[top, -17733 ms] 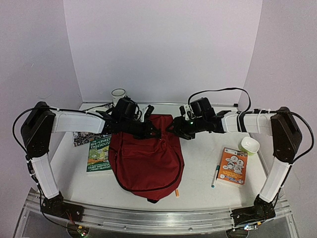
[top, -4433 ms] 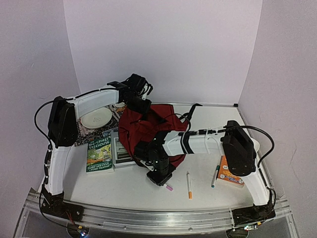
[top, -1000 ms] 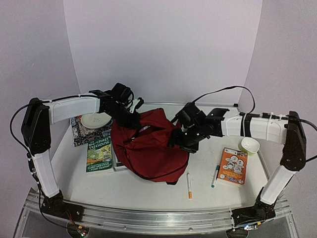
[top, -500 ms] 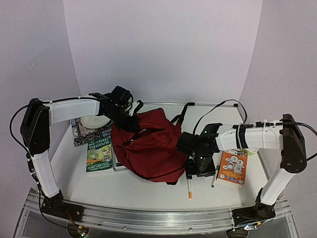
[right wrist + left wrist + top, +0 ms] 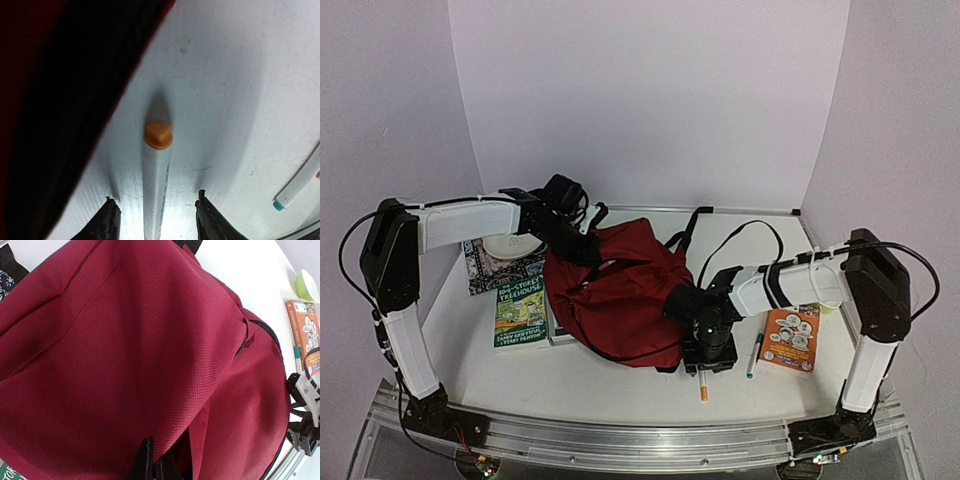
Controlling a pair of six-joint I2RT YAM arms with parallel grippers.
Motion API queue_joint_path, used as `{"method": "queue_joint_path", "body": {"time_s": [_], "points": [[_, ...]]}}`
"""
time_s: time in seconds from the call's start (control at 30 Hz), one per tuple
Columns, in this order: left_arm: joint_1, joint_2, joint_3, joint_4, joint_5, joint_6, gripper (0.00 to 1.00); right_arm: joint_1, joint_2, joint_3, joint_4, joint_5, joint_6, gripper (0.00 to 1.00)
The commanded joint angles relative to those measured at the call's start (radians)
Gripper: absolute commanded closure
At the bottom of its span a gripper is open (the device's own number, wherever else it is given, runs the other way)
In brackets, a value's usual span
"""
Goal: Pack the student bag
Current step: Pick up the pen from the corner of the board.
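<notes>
The student bag (image 5: pixel 620 290) is a large dark red backpack lying in the middle of the table; it fills the left wrist view (image 5: pixel 130 340). My left gripper (image 5: pixel 588 250) is shut, pinching the bag's red fabric (image 5: pixel 152 467) at its far left top edge. My right gripper (image 5: pixel 705 362) is open and points down at the table just right of the bag's front corner. A white marker with an orange cap (image 5: pixel 157 170) lies on the table between its fingertips (image 5: pixel 111 212); the marker's near end shows in the top view (image 5: pixel 703 388). The jaws straddle it without touching.
A green treehouse book (image 5: pixel 521 312) and a grey book lie left of the bag. A plate (image 5: pixel 513 243) on a patterned book is at the back left. An orange book (image 5: pixel 788 336), a teal-capped pen (image 5: pixel 754 353) and a green bowl (image 5: pixel 830 295) are on the right.
My right gripper left the bag's right side, swung toward the front and came down over the orange-capped marker. The left gripper stayed on the bag's fabric.
</notes>
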Motion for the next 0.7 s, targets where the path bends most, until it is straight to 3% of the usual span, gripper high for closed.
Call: {"method": "queue_joint_path", "body": {"time_s": [0.0, 0.2, 0.33, 0.67], "points": [[-0.005, -0.04, -0.002, -0.002, -0.001, 0.016, 1.0, 0.0, 0.032, -0.04, -0.026, -0.012, 0.018, 0.59], [-0.003, -0.043, 0.0, -0.001, 0.005, 0.016, 1.0, 0.0, 0.045, -0.077, -0.012, -0.041, 0.035, 0.77], [-0.003, -0.048, -0.002, -0.001, 0.005, 0.016, 1.0, 0.0, 0.022, -0.098, -0.026, 0.014, 0.062, 0.99], [-0.003, -0.05, -0.002, -0.001, 0.026, 0.011, 1.0, 0.002, -0.122, 0.012, -0.07, 0.087, 0.031, 1.0]]}}
